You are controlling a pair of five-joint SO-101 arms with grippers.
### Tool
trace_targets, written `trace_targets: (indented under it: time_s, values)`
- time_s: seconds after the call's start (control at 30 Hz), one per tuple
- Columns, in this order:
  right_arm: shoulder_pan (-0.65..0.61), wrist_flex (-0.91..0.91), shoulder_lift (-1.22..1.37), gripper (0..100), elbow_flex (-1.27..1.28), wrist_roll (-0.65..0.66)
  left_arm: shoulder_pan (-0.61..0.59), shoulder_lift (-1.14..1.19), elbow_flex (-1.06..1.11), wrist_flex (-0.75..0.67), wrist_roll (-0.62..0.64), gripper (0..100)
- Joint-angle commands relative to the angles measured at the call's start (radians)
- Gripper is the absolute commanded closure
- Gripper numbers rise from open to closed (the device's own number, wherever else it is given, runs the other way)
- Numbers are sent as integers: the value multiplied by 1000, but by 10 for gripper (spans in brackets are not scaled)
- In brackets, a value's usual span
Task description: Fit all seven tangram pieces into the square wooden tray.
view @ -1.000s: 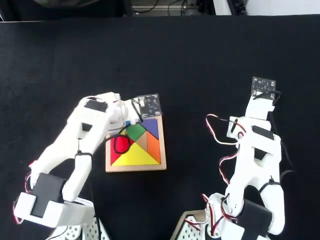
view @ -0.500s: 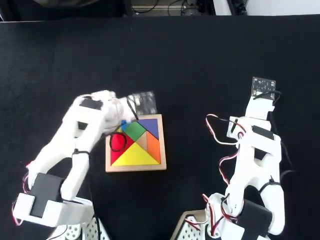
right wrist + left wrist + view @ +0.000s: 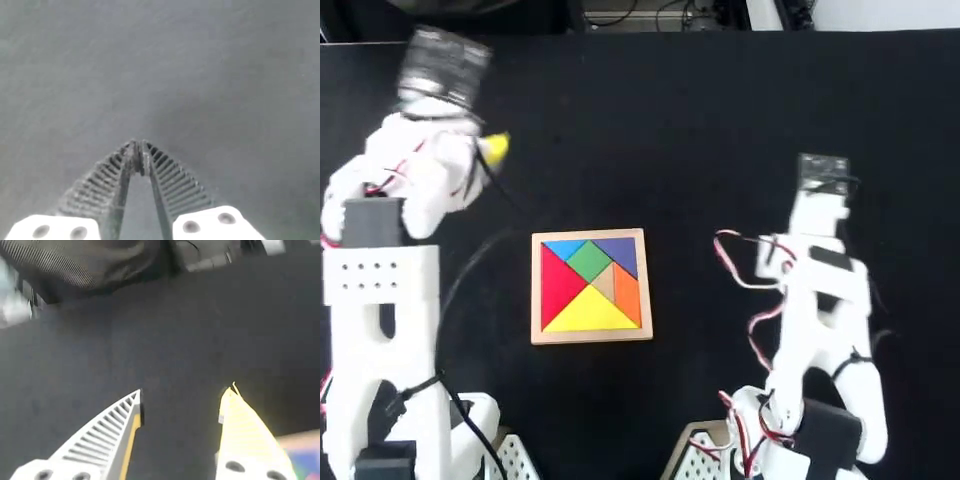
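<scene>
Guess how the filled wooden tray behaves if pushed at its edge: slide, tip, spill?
Probably slides flat, not tips: the wooden tray is low and wide. Likely rigid, being wood. The tangram pieces sit packed inside its rim, so they should ride along; the matte black tabletop may add drag.

Robotics lab: black-covered table [image 3: 720, 120], loose cables [image 3: 612, 17] along far edge.

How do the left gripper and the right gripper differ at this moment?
The left gripper is open, fingers wide apart; the right gripper is shut, tips together. The left gripper's wrist view catches a corner of the wooden tray; the right gripper's shows black table. Both hold nothing and touch nothing.
</scene>
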Motion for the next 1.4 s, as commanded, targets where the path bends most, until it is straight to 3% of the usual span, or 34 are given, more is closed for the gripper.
trace_targets:
  time_s: [0.0, 0.1, 0.17, 0.27, 0.4, 0.5, 0.6, 0.83, 0.97, 1.07, 1.37]
  values:
    - [-121, 204, -45, 987, -282, -11, 1, -25, -114, -12, 242, 745]
    - [-133, 491, -82, 987, -621, -11, 82, -43, -223, 98, -38, 747]
    - [-133, 654, -116, 987, -854, -11, 85, -84, -352, 189, -118, 746]
    - [-137, 821, -143, 987, -1119, -12, 50, -157, -510, 285, -18, 743]
    - [-203, 970, -163, 987, -1219, -12, 24, -232, -539, 370, 183, 747]
    - [-267, 985, -186, 986, -1207, -12, -13, -275, -464, 385, 267, 743]
    - [-276, 951, -246, 986, -1219, -12, -44, -301, -375, 318, 270, 743]
    - [-279, 563, -476, 986, -1188, -9, -150, -396, -214, -68, 95, 743]
    - [-279, 324, -599, 986, -1033, -9, -151, -522, -110, -170, 63, 743]
    - [-279, 86, -674, 986, -851, -9, -150, -580, 30, -322, 61, 743]
    - [-279, -936, -834, 986, -260, -5, -150, -727, 463, -1138, 61, 743]
